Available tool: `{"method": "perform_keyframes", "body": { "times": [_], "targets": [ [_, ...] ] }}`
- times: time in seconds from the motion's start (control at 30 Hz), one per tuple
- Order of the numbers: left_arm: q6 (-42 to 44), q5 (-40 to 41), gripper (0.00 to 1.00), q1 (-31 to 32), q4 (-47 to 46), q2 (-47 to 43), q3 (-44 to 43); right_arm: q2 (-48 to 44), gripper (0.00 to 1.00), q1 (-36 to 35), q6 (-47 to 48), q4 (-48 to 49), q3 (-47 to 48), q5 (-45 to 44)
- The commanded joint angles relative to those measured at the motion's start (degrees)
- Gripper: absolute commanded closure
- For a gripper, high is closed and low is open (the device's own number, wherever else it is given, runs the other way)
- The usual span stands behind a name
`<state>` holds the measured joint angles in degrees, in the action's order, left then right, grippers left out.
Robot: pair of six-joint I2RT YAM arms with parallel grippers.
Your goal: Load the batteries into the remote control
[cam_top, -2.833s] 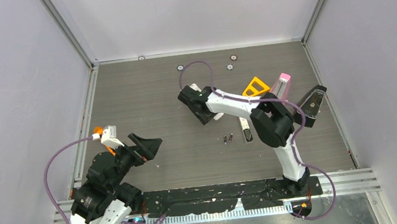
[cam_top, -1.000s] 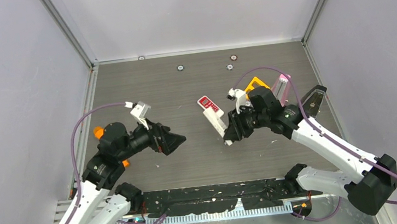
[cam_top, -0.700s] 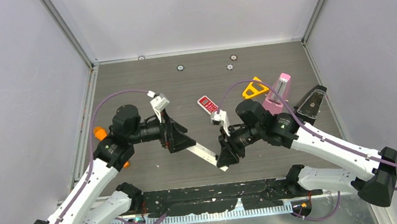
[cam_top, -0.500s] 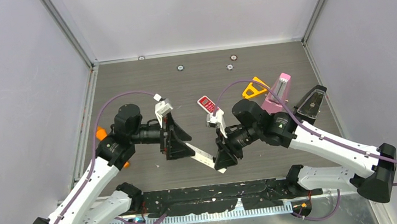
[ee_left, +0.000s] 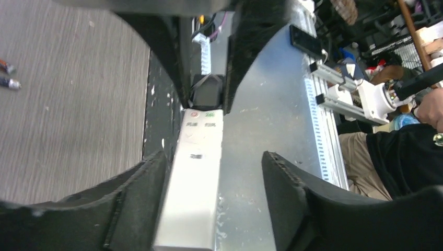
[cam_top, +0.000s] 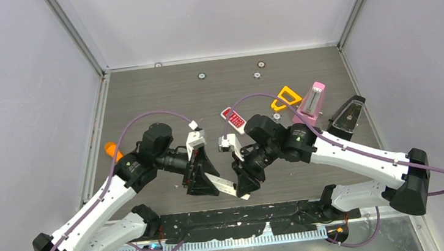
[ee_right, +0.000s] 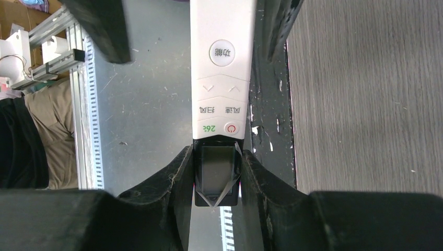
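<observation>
Widest first: dark wood-grain table (cam_top: 162,100), matte and finely ribbed. Near its 6 o'clock edge in the top view, over the black tape (cam_top: 228,214), white remote (ee_right: 223,68) bridging the two arms. Long, slim, flat-faced slab of glossy hard plastic, with rounded buttons and a dark display window at one end. Probably light and stiff, but slick along the narrow sides. Best taken across the width near an end, leaving the back free for the battery door.

On the display end, right gripper (ee_right: 217,157) clenched, squeezing both long edges. Around the opposite end, left gripper (ee_left: 213,162) released and straddling, one finger (ee_left: 141,193) just clear of the remote's edge, the other well clear of it.

Smallest: two batteries (ee_left: 9,82) at 10 o'clock of the left wrist view, lying side by side on bare table, well apart from the remote; any others not visible. Tiny smooth cylinders, likely to roll and to squirt out of a hard pinch. Best gripped across the middle of the barrel.

Back of the remote turned from every camera; cannot tell whether the compartment is open or covered.
</observation>
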<state>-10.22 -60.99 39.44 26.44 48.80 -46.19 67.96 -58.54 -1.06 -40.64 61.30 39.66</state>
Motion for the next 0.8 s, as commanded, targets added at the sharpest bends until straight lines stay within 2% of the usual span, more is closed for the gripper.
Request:
{"method": "perform_keyframes", "body": {
  "times": [0.0, 0.1, 0.23, 0.3, 0.4, 0.5, 0.53, 0.67, 0.77],
  "targets": [
    [3.95, 5.61, 0.38, 2.04, 5.62, 3.33, -2.43, 0.14, 0.93, -0.29, 2.48, -0.31, 3.49, 0.26],
    [3.36, 8.27, 0.51, 2.39, 5.96, 4.84, -3.05, 0.27, 0.93, -0.23, 2.57, -0.32, 3.37, -0.48],
    [1.71, 9.2, 0.56, 2.4, 4.0, 4.77, -2.9, 0.28, 0.93, -0.32, 2.47, -0.31, 2.88, -0.87],
    [0.89, 8.87, 0.55, 2.4, 2.48, 4.18, -2.43, 0.18, 0.93, -0.27, 2.51, -0.27, 2.64, -0.9],
    [-0.74, 8.5, 0.4, 2.4, -0.24, 2.85, -1.42, 0.2, 0.93, -0.26, 2.55, -0.23, 2.37, -0.82],
    [-3.16, 8.23, 0.35, 2.4, -4.65, 1.28, 0.22, 0.36, 0.93, -0.26, 2.55, -0.17, 2.11, -0.39],
    [-3.91, 8.05, 0.35, 2.42, -5.84, 0.96, 0.76, 0.4, 0.93, -0.3, 2.62, -0.08, 2.08, -0.25],
    [-5.22, 6.02, 0.47, 2.41, -8.15, 0.82, 2.2, 0.31, 0.93, -0.26, 2.56, 0.05, 2.07, -0.11],
    [-4.89, 5.06, 0.48, 2.4, -7.27, 1.63, 2.38, 0.18, 0.93, -0.24, 2.55, 0.28, 2.07, 0.08]
  ]
}}
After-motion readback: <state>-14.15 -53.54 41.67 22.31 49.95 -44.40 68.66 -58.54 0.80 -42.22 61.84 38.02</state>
